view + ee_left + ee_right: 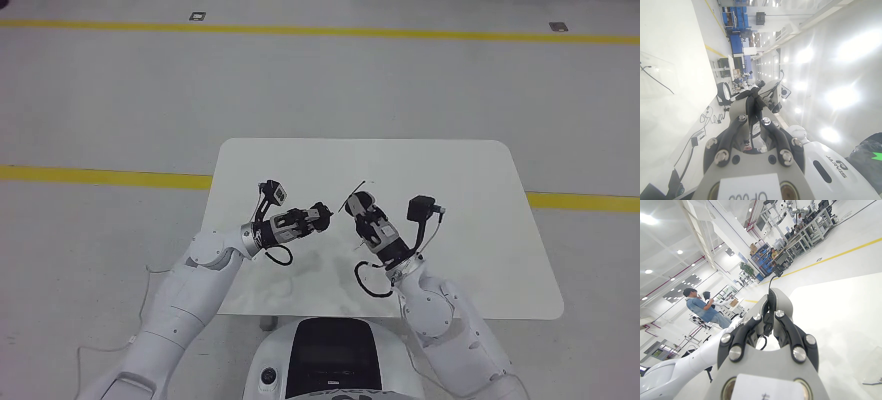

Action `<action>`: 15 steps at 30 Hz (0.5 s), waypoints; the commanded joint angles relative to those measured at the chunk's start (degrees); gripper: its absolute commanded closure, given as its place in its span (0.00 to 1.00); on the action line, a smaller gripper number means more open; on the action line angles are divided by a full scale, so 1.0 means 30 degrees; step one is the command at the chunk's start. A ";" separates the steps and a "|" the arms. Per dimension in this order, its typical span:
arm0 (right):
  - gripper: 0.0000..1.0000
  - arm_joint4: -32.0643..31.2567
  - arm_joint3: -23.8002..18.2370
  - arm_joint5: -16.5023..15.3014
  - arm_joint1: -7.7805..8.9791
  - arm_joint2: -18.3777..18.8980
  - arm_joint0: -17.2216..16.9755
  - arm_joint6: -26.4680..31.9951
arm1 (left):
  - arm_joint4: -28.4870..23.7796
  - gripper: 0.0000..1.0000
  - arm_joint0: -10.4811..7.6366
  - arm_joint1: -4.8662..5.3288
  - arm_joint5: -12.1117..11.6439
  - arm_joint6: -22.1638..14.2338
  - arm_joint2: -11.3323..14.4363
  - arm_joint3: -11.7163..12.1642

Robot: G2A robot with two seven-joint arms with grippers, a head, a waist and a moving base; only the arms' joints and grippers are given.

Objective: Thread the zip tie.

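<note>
Nearest, each wrist mount carries a white label (751,186) with print cut off by the frame edge. Both claws hang above the near middle of the white table (460,170), tips turned toward each other, near but apart. The right gripper (770,298) is closed narrow on the zip tie (770,286), a thin black strap pinched between its dark pads. The strap's free length rises straight out past the fingertips with a slight bow. From above, the zip tie (355,197) has its long axis slanting away from the robot and a little to its right, off the tips of the right gripper (362,212). The left gripper (753,100) has its fingers drawn together (whether they pinch anything cannot be told); from above, the left gripper (322,213) sits just beside the strap's lower end. Beyond the table lie pale floor, a yellow line (320,31) and a small square floor marker (198,16); farther off stand blue storage racks (738,17).
</note>
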 commanded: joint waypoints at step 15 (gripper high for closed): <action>1.00 -0.0401 0.0206 0.0253 -0.0075 -0.0554 0.0191 -0.0454 | 0.0000 1.00 0.0000 0.0000 0.0000 0.0000 0.0000 0.0000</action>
